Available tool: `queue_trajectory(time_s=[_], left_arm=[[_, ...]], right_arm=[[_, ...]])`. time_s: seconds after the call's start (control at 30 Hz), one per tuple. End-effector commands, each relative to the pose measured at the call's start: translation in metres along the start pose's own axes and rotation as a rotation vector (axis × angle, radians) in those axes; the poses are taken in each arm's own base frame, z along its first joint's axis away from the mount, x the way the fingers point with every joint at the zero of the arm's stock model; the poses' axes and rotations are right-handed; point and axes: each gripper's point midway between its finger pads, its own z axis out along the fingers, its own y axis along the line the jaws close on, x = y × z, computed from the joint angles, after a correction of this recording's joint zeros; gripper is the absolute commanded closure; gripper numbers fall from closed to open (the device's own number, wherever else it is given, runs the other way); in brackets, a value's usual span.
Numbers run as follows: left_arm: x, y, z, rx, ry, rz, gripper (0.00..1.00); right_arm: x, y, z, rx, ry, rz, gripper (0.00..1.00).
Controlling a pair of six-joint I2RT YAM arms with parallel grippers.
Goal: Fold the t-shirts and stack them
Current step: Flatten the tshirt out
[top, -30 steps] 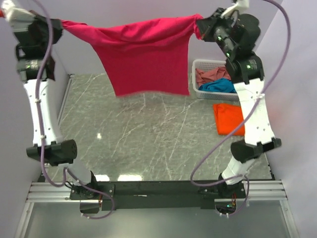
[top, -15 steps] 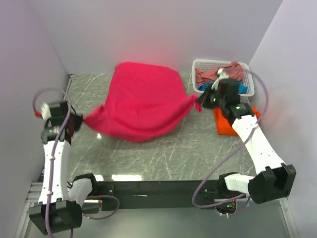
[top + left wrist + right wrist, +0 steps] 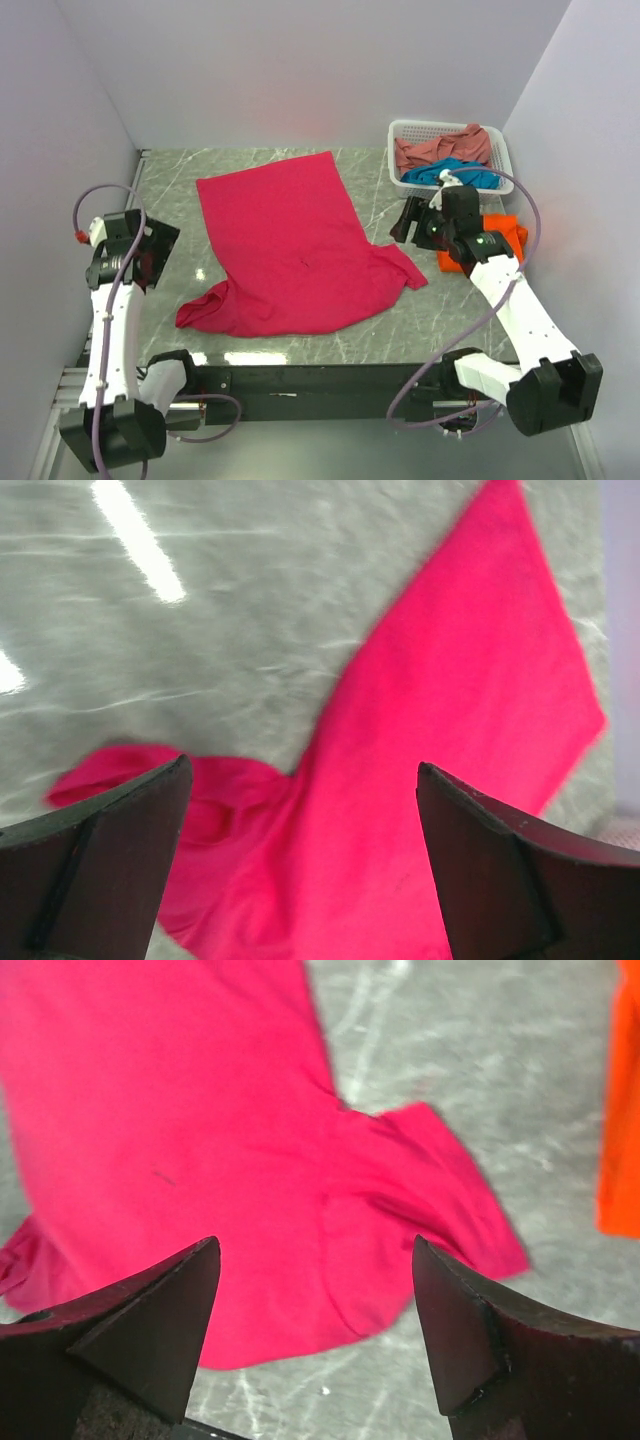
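Since the earlier view, the magenta-pink t-shirt is let go by both arms and is now spread on the desk, where before it was held stretched between them. Its hem is turned toward the far wall. The sleeve on the right arm's side is laid out flat, while the opposite sleeve is bunched at the near edge.

The left claw is seen with its fingers wide apart and nothing between them, just off the cloth's left side. The right claw is likewise spread and empty, near the flat sleeve. An orange t-shirt is partly hidden under the right arm, and a teal-blue t-shirt and a salmon-pink t-shirt are heaped in the white basket.

The cloth is judged light, limp and easily wrinkled, so no shape is expected to be kept once it is lifted. A pinch through a doubled edge, such as a sleeve hem or a shoulder corner, is judged the surest hold. Two corners are best taken together, so that the fold line is kept straight.
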Motion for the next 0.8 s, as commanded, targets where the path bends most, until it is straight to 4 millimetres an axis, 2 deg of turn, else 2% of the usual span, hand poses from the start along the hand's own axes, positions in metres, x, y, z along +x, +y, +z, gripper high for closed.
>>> queue_trajectory(time_s=[0.0,0.07,0.1,0.17,0.2,0.27,0.3,0.33,0.37,0.4,0.43,0.47,0.5,0.57,0.67,0.7,0.77], left_arm=[[-0.002,-0.050,0.010,0.183,0.036,0.041,0.00],[-0.003,-0.075,0.015,0.251,0.041,0.057,0.01],[0.009,-0.085,0.026,0.248,0.075,0.093,0.01],[0.012,-0.113,0.033,0.291,0.080,0.115,0.01],[0.031,-0.121,0.049,0.279,0.131,0.151,0.01],[0.039,-0.151,0.058,0.314,0.147,0.187,0.01],[0.066,-0.157,0.081,0.286,0.204,0.240,0.01],[0.066,-0.177,0.084,0.309,0.202,0.279,0.01],[0.076,-0.182,0.093,0.299,0.237,0.308,0.01],[0.097,-0.169,0.121,0.205,0.295,0.347,0.01],[0.096,-0.183,0.125,0.207,0.298,0.352,0.01],[0.101,-0.182,0.135,0.180,0.315,0.362,0.01],[0.114,-0.172,0.155,0.131,0.346,0.376,0.01],[0.121,-0.171,0.168,0.114,0.356,0.383,0.01],[0.138,-0.154,0.183,0.088,0.393,0.398,0.01],[0.143,-0.139,0.187,0.048,0.401,0.403,0.01],[0.150,-0.122,0.189,0.011,0.421,0.407,0.01]], right_arm=[[0.006,0.029,0.002,-0.112,-0.018,-0.028,0.16],[0.022,0.044,0.008,-0.099,0.007,-0.056,0.16],[0.032,0.045,0.017,-0.082,0.036,-0.059,0.16],[0.051,0.054,0.033,-0.074,0.093,-0.055,0.16],[0.058,0.056,0.038,-0.073,0.115,-0.051,0.16],[0.069,0.054,0.051,-0.044,0.153,-0.017,0.16],[0.080,0.051,0.061,-0.014,0.188,-0.016,0.15],[0.085,0.051,0.065,-0.002,0.208,-0.018,0.15],[0.096,0.047,0.073,0.024,0.246,-0.020,0.15],[0.102,0.044,0.076,0.047,0.262,-0.024,0.15],[0.107,0.042,0.079,0.060,0.279,-0.023,0.15],[0.114,0.037,0.081,0.082,0.301,-0.018,0.15],[0.123,0.031,0.085,0.110,0.331,-0.014,0.15],[0.135,0.020,0.089,0.160,0.371,-0.008,0.15],[0.140,0.008,0.097,0.222,0.389,-0.030,0.15],[0.138,0.005,0.099,0.236,0.389,-0.046,0.15],[0.135,0.006,0.110,0.254,0.408,-0.065,0.14]])
